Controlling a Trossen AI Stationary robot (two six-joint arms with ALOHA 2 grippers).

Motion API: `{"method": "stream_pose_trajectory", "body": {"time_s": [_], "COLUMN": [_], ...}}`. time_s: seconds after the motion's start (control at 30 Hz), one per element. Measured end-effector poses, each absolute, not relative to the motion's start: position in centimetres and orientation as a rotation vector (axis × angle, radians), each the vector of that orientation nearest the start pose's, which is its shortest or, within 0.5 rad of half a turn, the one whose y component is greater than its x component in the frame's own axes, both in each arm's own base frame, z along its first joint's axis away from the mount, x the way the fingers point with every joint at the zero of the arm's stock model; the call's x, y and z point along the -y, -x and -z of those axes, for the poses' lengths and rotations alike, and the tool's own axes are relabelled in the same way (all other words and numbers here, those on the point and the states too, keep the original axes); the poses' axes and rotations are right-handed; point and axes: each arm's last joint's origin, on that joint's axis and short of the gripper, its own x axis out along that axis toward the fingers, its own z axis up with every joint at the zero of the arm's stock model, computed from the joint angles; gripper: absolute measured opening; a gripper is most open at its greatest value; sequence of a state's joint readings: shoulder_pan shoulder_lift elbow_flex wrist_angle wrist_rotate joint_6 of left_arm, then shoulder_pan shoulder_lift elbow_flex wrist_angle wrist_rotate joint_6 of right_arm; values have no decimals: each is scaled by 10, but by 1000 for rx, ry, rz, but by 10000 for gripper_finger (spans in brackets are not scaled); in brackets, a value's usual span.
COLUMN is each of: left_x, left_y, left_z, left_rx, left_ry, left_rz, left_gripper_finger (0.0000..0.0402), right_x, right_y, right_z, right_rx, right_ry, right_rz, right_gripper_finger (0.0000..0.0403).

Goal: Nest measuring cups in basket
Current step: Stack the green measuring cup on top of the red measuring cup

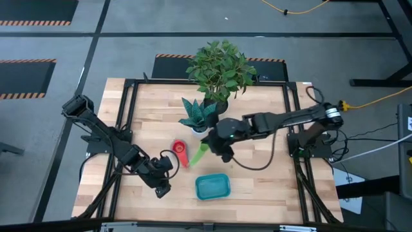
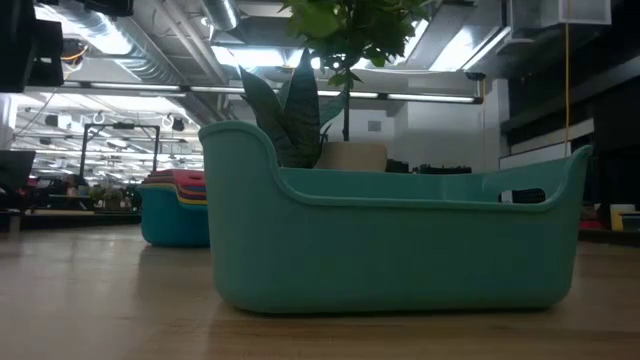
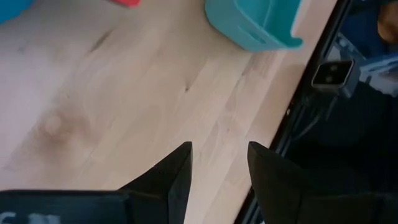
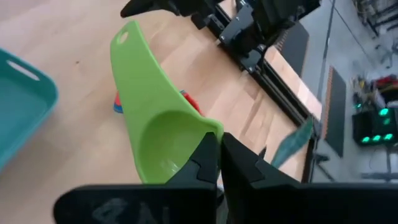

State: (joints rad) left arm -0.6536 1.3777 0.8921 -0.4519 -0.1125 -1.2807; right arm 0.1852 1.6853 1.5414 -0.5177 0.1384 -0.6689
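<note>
One green cup [image 4: 163, 134] pinched in the right gripper [image 4: 219, 163]; left gripper [image 3: 219, 180] half-open, empty; one basket [image 1: 212, 187] on the wooden table [image 1: 257, 187]

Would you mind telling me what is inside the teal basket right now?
The teal basket looks empty from above; only its bare floor shows. The right gripper holds the green measuring cup above the table. The low view's near wall hides the inside.

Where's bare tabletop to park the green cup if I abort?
Bare wood lies right of the basket, and along the table's left side beyond the left tool. Crowded: the centre, with the cup stack, the right tool gripping the green cup, and the plants.
</note>
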Motion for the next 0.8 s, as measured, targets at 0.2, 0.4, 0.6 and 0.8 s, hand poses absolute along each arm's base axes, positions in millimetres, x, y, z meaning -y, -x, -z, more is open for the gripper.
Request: {"method": "stream_pose_trajectory", "body": {"time_s": [0.2, 0.4, 0.6, 0.8], "left_x": [163, 166, 166, 163], "left_y": [-221, -228, -233, -234], "left_z": [-226, -233, -238, -239], "left_rx": [-953, -829, -699, -608], "left_ry": [824, 861, 878, 856], "left_rz": [-137, -125, -155, -226], "left_gripper_finger": [149, 149, 149, 149], "right_x": [-70, -72, -73, -73], "right_y": [-393, -403, -410, -411], "right_z": [-313, -292, -279, -279], "right_rx": [-647, -700, -728, -714], "right_ry": [839, 884, 887, 883], "right_rz": [-307, -346, -358, -362], "right_gripper_finger": [8, 8, 8, 8]}}
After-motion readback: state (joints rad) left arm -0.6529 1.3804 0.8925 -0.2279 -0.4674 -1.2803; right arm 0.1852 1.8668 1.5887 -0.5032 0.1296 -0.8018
